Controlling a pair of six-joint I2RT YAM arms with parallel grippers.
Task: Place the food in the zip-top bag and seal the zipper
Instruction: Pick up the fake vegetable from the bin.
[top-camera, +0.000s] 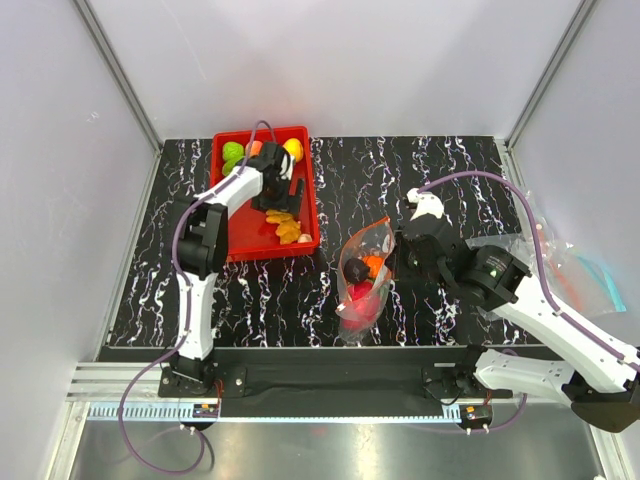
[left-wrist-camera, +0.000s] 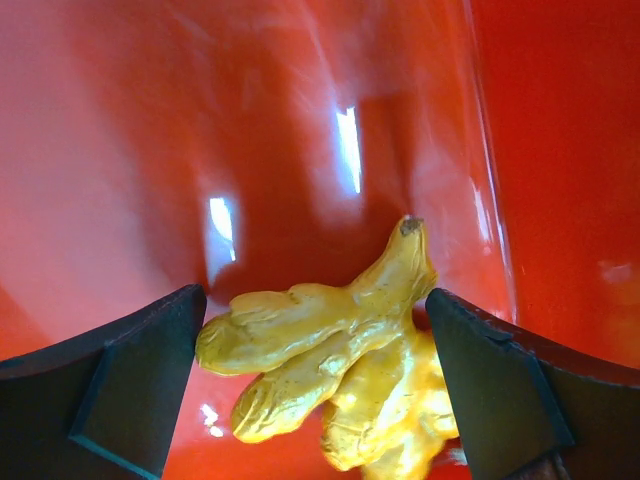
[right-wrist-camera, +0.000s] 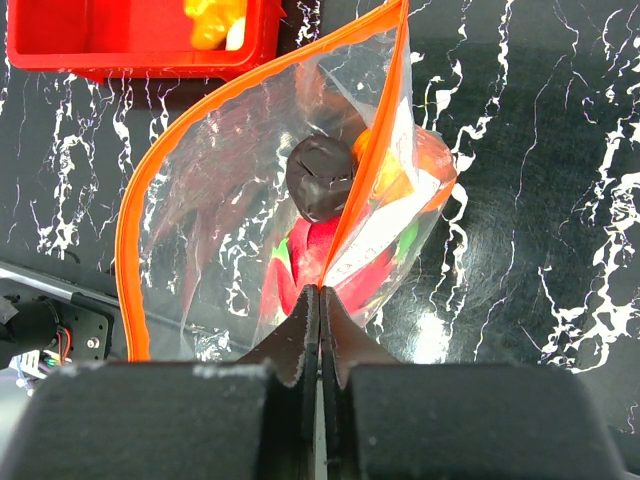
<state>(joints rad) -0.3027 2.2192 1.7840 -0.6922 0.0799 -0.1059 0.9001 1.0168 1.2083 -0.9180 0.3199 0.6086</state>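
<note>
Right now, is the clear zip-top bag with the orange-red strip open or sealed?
Open: the orange-red zipper strip gapes in a loop, the right gripper pinching one side.

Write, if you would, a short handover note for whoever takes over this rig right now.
The left gripper is open, low in the red tray, with a finger on either side of the yellow banana bunch; it has not yet closed on it.
The right gripper is shut on the mouth edge of the zip-top bag, holding it open.
Done: a dark purple piece, a red piece and an orange piece are in the bag.
Left: bag the banana bunch and the green, yellow, orange-red and pale pieces from the tray, then seal the zipper.
</note>
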